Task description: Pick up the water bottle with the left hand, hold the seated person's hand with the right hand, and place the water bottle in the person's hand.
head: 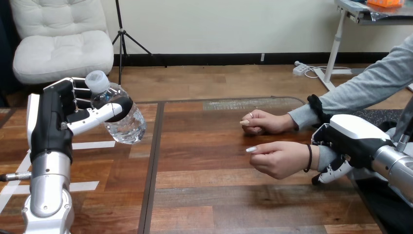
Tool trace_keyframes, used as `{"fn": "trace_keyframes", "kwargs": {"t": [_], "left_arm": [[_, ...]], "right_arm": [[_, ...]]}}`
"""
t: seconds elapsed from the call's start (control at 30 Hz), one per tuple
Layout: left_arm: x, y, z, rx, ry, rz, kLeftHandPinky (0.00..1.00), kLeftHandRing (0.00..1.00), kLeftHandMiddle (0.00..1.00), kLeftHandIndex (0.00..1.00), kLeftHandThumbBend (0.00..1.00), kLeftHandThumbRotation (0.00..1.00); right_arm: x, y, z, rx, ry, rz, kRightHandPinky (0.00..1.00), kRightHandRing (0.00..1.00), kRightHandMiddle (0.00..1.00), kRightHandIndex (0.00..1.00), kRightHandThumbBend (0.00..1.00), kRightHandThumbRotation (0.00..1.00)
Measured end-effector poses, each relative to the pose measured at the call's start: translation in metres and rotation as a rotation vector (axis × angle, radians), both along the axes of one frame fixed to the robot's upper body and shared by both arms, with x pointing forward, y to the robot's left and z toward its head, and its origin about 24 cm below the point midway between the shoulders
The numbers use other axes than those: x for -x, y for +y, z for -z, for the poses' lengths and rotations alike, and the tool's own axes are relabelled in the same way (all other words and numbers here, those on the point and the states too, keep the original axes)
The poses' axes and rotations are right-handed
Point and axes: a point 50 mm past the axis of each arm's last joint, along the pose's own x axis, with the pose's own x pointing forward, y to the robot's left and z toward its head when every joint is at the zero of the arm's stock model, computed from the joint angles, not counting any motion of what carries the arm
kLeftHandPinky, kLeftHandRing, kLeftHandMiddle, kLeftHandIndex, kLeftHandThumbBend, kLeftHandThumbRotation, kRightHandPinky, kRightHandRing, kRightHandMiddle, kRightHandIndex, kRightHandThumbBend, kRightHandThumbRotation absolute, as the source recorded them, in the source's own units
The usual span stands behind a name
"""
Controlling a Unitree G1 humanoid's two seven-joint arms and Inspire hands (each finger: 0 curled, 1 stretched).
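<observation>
The thumb (100,114) and the fingers behind it are curled round a clear water bottle (127,125), pinching it just below the white cap, so the left hand (57,117) has it firmly. The bottle is clear of the table (219,195), tilted with its cap up, out at the table's left side. That looks like the first step done. Across the table, the right hand (354,136) sits right against the wrist (314,157) of the person's nearer hand (277,159), coming at it from the side and on the outside of the sleeve. From where I stand I cannot tell whether it really has a grip there or only touches. The person's nearer hand hovers low over the wood, loosely curled rather than opened to receive anything, and the person's farther hand (267,122) rests on the table just behind it. The bottle is well apart from both, so I'd judge the carry across and the handover itself are all to come.
</observation>
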Motion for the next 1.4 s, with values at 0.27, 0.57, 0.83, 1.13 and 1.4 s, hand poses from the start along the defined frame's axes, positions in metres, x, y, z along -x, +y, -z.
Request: {"fn": "trace_keyframes", "kwargs": {"t": [0.27,0.57,0.83,1.13,1.4], "left_arm": [[0.0000,-0.0001,0.0000,0.000,0.000,0.002,0.35,0.42,0.45,0.43,0.77,0.00],[0.0000,-0.0001,0.0000,0.000,0.000,0.002,0.35,0.41,0.45,0.43,0.78,0.00],[0.0000,-0.0001,0.0000,0.000,0.000,0.002,0.35,0.41,0.45,0.43,0.78,0.00],[0.0000,-0.0001,0.0000,0.000,0.000,0.002,0.35,0.41,0.45,0.43,0.78,0.00],[0.0000,-0.0001,0.0000,0.000,0.001,0.003,0.35,0.41,0.45,0.43,0.77,0.00]], "right_arm": [[0.0000,0.0000,0.0000,-0.001,0.000,0.000,0.24,0.28,0.34,0.36,0.70,0.00],[0.0000,-0.0004,-0.0003,-0.001,-0.001,0.001,0.23,0.27,0.33,0.34,0.67,0.00],[0.0000,-0.0007,-0.0005,-0.002,0.000,0.003,0.22,0.27,0.33,0.34,0.66,0.00],[0.0001,-0.0007,-0.0002,-0.001,0.005,0.002,0.23,0.27,0.33,0.34,0.66,0.00],[0.0002,-0.0006,-0.0001,-0.001,0.006,0.001,0.23,0.27,0.33,0.34,0.66,0.00]]}}
